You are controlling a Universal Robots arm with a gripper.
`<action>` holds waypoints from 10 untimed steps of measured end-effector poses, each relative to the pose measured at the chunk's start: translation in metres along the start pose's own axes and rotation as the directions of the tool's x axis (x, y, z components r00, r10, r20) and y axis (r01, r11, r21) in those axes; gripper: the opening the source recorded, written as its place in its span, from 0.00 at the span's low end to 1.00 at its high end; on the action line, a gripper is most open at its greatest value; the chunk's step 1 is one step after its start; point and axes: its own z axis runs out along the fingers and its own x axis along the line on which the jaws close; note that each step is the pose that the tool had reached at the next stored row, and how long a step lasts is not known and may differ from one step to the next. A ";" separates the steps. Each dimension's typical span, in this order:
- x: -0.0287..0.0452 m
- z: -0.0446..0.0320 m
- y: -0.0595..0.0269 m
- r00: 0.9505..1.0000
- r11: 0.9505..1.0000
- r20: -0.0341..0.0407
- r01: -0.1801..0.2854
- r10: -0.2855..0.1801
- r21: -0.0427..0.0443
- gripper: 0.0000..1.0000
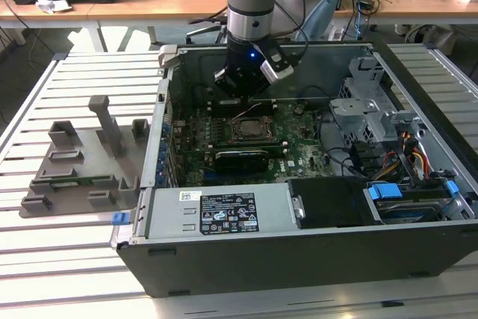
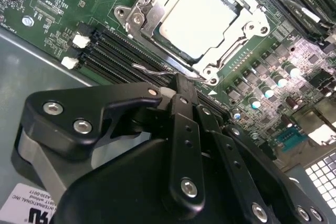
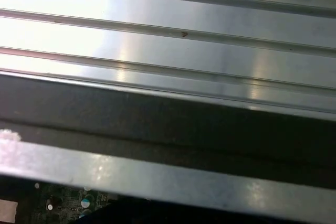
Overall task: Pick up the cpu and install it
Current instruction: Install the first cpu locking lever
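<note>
With the cpu (image 2: 202, 19) already lying in its socket frame (image 2: 157, 22) at upper centre, the clenched, empty gripper (image 2: 176, 90) should push the retention lever (image 2: 152, 69) down.

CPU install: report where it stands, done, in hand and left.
Done: the cpu already lies in the socket frame on the motherboard, as the second wrist view shows. In hand: nothing visible; the gripper hangs over the board just beside the socket, near the thin wire lever. Left: the frame has yet to be latched down over the chip.
</note>
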 end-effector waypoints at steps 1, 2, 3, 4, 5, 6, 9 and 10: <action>-0.0003 0.0002 0.0018 1.000 1.000 0.000 0.001 -0.001 0.000 0.11; -0.0005 0.0003 0.0031 1.000 1.000 0.000 0.002 -0.002 0.000 0.11; -0.0006 0.0004 0.0042 1.000 1.000 0.000 0.004 -0.004 0.000 0.11; -0.0006 0.0006 0.0045 1.000 1.000 -0.001 0.007 -0.007 0.000 0.11; -0.0007 0.0007 0.0042 1.000 1.000 0.000 0.008 -0.008 0.000 0.11; -0.0005 0.0007 0.0031 1.000 1.000 0.000 0.008 -0.008 0.000 0.11; -0.0001 0.0012 -0.0003 1.000 1.000 -0.001 0.008 -0.008 0.000 0.11; -0.0002 0.0013 0.0001 1.000 1.000 -0.001 0.008 -0.008 0.000 0.11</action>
